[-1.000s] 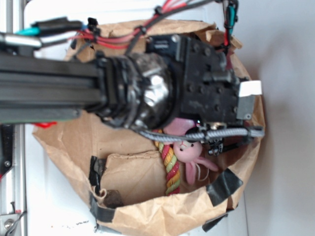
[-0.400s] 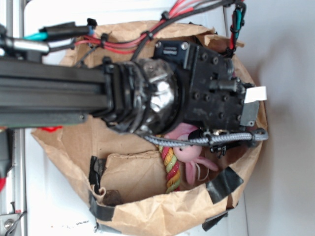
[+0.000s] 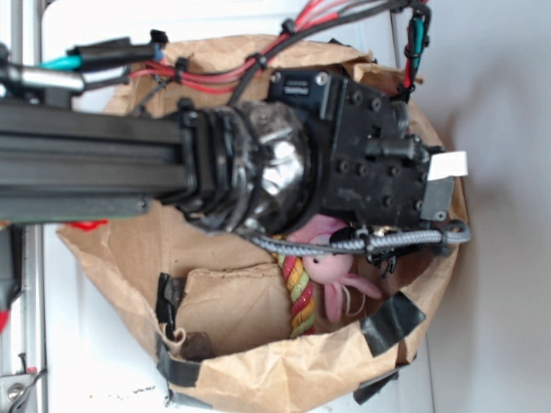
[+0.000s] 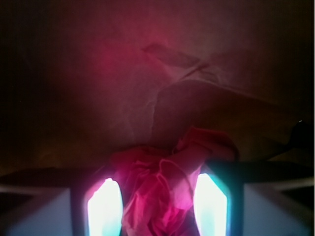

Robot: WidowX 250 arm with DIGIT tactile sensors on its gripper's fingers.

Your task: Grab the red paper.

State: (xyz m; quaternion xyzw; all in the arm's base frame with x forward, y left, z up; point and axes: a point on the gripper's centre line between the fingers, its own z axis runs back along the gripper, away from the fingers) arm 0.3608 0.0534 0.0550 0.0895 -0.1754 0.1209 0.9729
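Wrist cam: tool is down in the paper bag, fingers apart, red paper sitting between them.

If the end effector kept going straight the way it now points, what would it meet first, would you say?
Most likely the red paper: in the wrist view it already lies between the end effector's two fingers. Behind it only dim brown paper shows; depth is unclear.
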